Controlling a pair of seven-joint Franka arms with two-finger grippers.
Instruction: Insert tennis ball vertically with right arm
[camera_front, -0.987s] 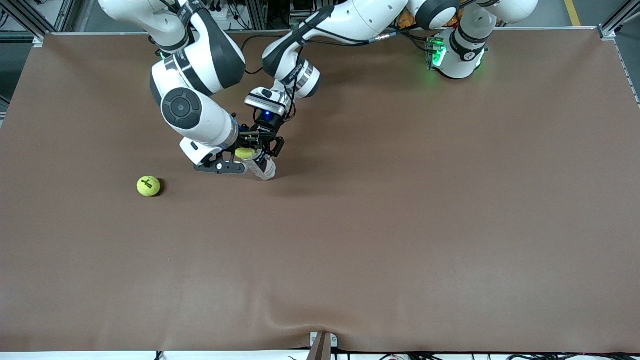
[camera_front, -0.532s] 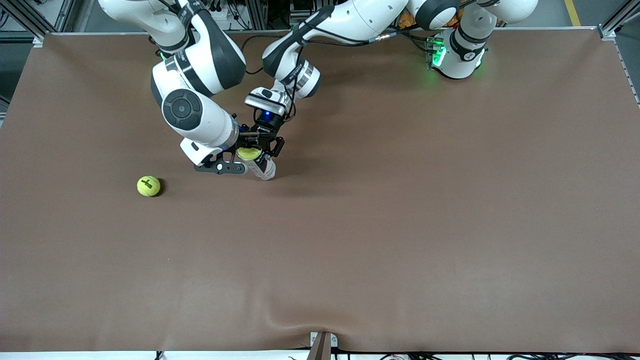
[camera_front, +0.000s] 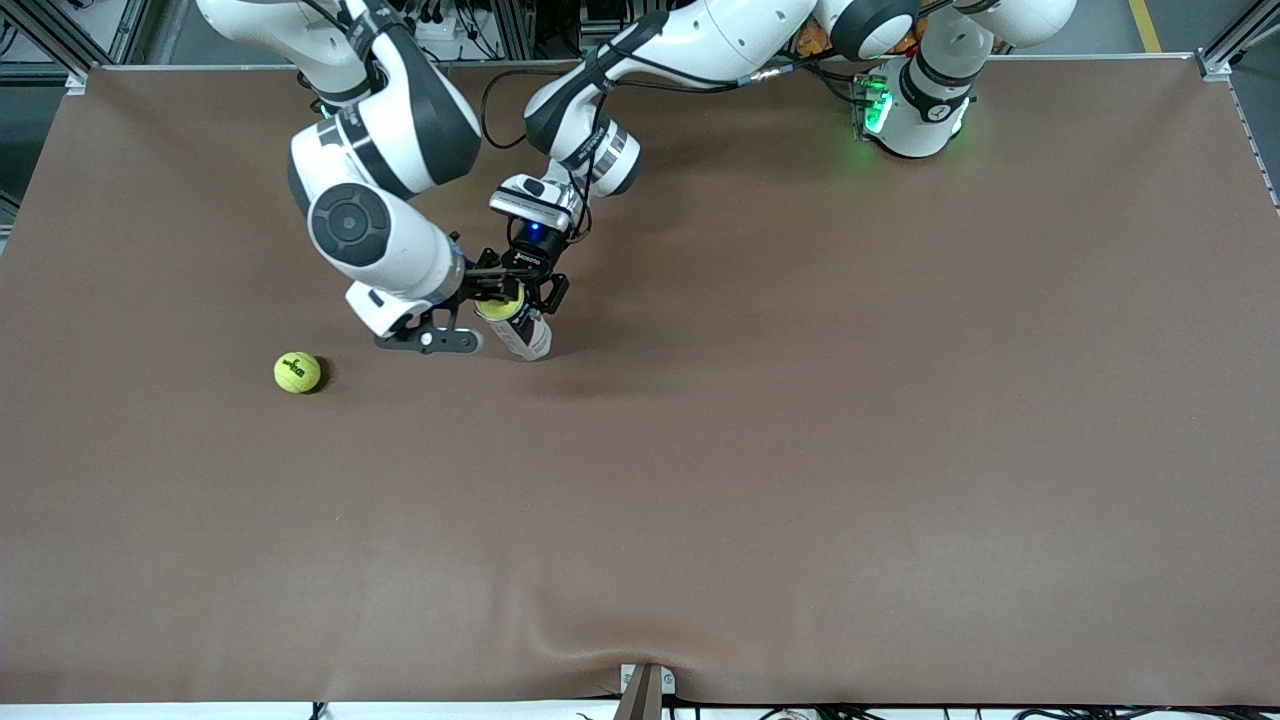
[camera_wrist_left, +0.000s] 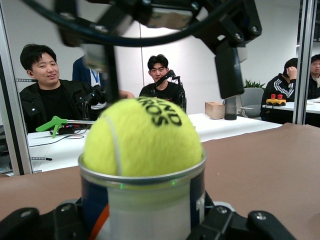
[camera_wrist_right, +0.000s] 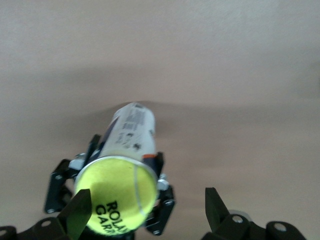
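Note:
A tennis ball (camera_front: 498, 305) sits in the open mouth of an upright ball can (camera_front: 527, 338). My left gripper (camera_front: 532, 296) is shut on the can's body and holds it standing on the table. In the left wrist view the ball (camera_wrist_left: 144, 137) fills the can's rim (camera_wrist_left: 145, 176). My right gripper (camera_front: 486, 287) is open just above the can's mouth. In the right wrist view its fingers (camera_wrist_right: 79, 214) stand wide apart, and the ball (camera_wrist_right: 116, 200) in the can (camera_wrist_right: 131, 131) lies beside one of them.
A second tennis ball (camera_front: 297, 372) lies on the brown table cover (camera_front: 800, 450), toward the right arm's end and nearer to the front camera than the can. Both arms crowd the space around the can.
My right gripper has let go of the ball and drawn back toward the right arm's end. The ball now rests in the can's mouth. The left arm has not moved.

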